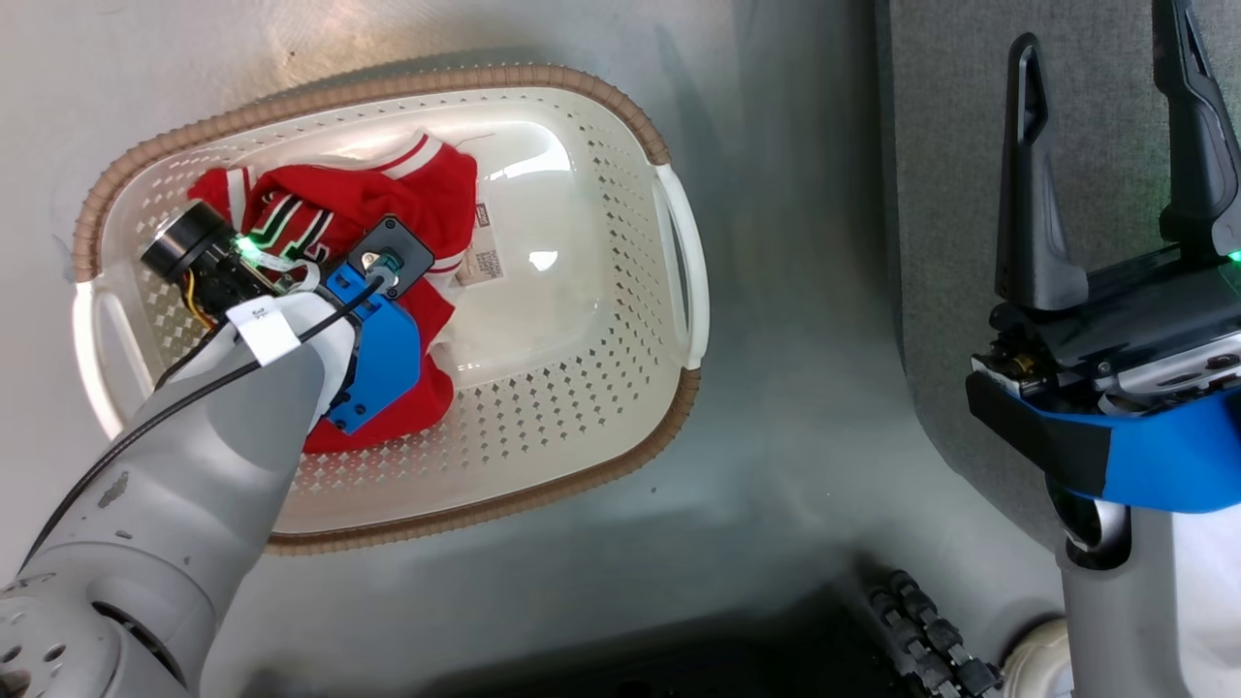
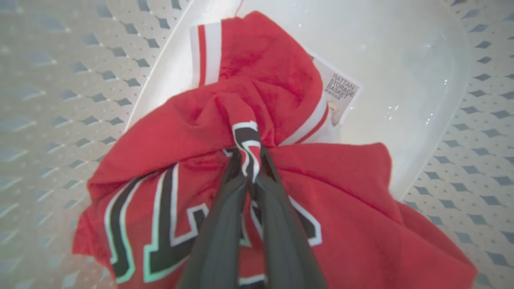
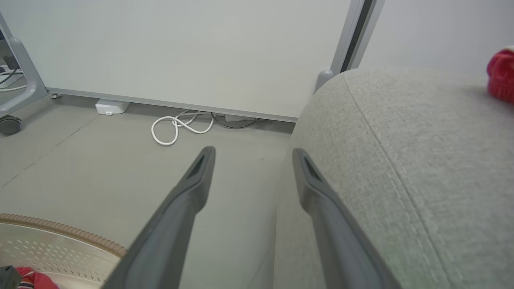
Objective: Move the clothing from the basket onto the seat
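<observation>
The cream basket point(image 1: 485, 79) with a brown rim stands on the floor to my left. Red clothing point(image 1: 427, 194) with white trim lies bunched in its left half. My left arm reaches down into it. In the left wrist view, my left gripper point(image 2: 251, 160) is shut on a raised fold of the jersey point(image 2: 160, 168), at its black-and-white numerals. My right gripper point(image 1: 1100, 39) hangs open and empty at the left edge of the grey seat point(image 1: 950, 194); the same open right gripper point(image 3: 253, 152) points past the seat's rounded edge point(image 3: 401, 160). Basket rim point(image 3: 60, 237) shows low left.
A paper label point(image 1: 485, 254) lies on the basket's bare floor. A red knitted item point(image 3: 502, 76) rests on the seat at far right. A white cable point(image 3: 180, 126) coils by a pale wall panel. A dark ribbed part point(image 1: 931, 630) sits at the bottom.
</observation>
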Tool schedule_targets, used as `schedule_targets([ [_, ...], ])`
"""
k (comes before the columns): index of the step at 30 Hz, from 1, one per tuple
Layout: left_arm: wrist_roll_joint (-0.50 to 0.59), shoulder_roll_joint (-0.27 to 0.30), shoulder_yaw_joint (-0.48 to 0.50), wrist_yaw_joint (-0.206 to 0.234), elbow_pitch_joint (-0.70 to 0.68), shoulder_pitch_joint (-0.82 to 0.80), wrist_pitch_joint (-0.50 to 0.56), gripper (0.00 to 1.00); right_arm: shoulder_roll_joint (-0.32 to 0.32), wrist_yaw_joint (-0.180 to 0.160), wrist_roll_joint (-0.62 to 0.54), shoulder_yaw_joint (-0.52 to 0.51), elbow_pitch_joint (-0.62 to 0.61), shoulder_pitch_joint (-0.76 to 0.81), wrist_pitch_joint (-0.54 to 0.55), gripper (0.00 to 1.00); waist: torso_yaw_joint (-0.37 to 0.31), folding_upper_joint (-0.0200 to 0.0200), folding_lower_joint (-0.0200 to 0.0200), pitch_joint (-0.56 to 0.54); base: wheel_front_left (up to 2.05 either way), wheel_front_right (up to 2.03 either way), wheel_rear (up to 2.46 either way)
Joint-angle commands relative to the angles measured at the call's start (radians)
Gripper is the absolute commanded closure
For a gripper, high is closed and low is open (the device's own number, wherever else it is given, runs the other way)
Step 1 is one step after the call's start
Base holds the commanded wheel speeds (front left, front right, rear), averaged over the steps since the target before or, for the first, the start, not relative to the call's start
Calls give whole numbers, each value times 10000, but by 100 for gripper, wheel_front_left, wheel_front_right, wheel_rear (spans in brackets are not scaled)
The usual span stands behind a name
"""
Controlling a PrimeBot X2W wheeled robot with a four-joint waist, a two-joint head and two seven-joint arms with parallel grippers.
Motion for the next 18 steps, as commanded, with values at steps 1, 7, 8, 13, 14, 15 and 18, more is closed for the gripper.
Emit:
schedule_targets([
  [1,-43,-39,7,-32,16,-216,-163,100,9,5,21,-13,78,-60,12,0,30,0,1,-63,0,0,0],
  [7,-274,-413,67,-75,-36,-29,-920,100,5,3,-22,-129,310,-90,6,0,317,0,1,-671,0,0,0],
  [8,-309,-483,51,-81,-50,37,-1012,100,6,3,-28,-138,362,-82,5,0,372,0,1,-801,0,0,0],
  [13,-577,-732,-57,-57,-323,472,-1401,100,3,3,19,-117,696,-65,5,0,593,0,1,-1597,0,0,0],
  [14,-634,-746,-83,-58,-424,562,-1461,100,3,3,41,-105,768,-53,6,0,623,0,1,-1757,0,0,0],
  [15,-712,-772,-109,-58,-531,667,-1525,100,5,3,36,-121,848,-18,5,0,671,0,1,-1964,0,0,0],
  [18,-932,-776,-165,-60,-808,960,-1702,100,3,3,46,-132,1048,114,5,0,798,0,1,-2512,0,0,0],
])
